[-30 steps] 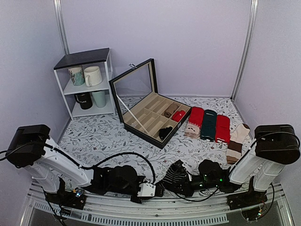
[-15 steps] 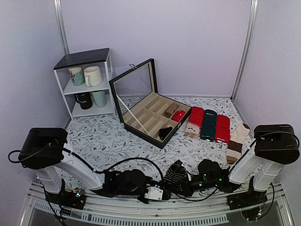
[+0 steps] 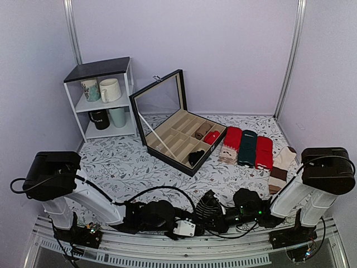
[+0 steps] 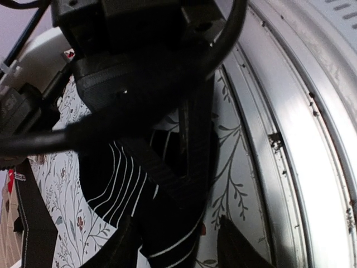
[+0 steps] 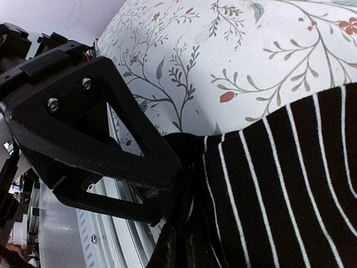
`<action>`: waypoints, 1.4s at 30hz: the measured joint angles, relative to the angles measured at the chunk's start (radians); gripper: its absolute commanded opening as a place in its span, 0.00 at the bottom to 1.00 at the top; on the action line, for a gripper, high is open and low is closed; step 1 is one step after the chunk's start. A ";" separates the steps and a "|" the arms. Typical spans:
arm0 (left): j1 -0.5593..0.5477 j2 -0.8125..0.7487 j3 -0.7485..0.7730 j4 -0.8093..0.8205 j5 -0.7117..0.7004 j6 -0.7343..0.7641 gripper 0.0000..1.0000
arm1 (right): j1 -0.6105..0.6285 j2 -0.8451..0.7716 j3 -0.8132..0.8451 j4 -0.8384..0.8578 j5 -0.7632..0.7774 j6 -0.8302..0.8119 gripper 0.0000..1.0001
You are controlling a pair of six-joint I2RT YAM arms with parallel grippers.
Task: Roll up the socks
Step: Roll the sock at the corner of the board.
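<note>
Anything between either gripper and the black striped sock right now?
Nothing visible. The left gripper and right gripper are both on the black striped sock; the right one pinches its bunched end, and the left one's grip is unclear.

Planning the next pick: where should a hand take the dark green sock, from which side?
Its near end, from above on the robot's side: the dark green sock lies flat, lengthwise away, with red socks tight against both long edges, so likely only the ends are free.
</note>
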 measured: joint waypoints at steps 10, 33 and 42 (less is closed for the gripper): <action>0.009 0.014 0.040 -0.071 0.018 -0.026 0.29 | -0.002 0.000 0.002 -0.004 -0.006 0.000 0.03; 0.015 -0.121 -0.087 -0.027 -0.003 -0.093 0.41 | -0.004 -0.005 0.013 -0.032 -0.032 -0.008 0.03; -0.012 -0.165 -0.099 0.005 0.071 -0.068 0.35 | -0.004 -0.005 0.013 -0.033 -0.033 -0.006 0.03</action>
